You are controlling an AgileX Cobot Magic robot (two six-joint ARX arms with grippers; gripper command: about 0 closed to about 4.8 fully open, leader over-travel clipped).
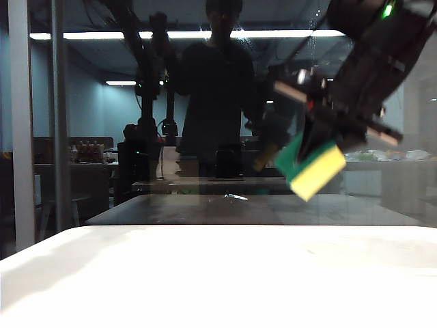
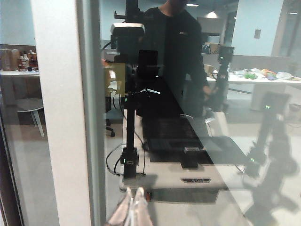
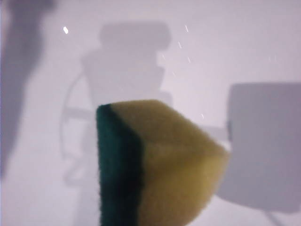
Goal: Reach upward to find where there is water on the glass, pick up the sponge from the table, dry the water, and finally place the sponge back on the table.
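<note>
The yellow sponge (image 1: 315, 167) with its dark green layer hangs tilted in the air at the upper right of the exterior view, well above the white table (image 1: 205, 273). My right gripper (image 1: 308, 142) is shut on it, close in front of the glass (image 1: 205, 102). In the right wrist view the sponge (image 3: 160, 165) fills the foreground and hides the fingers. Faint whitish specks of water (image 3: 181, 47) dot the pane beyond it. Thin streaks of water (image 1: 315, 41) show high on the glass. My left gripper (image 2: 133, 200) is shut and empty, pointing at the glass (image 2: 211, 94).
A grey vertical frame bar (image 1: 20, 123) stands at the left edge of the pane and appears close up in the left wrist view (image 2: 56, 113). The glass reflects a standing person (image 1: 218, 89), robot arms and ceiling light strips (image 1: 184, 34).
</note>
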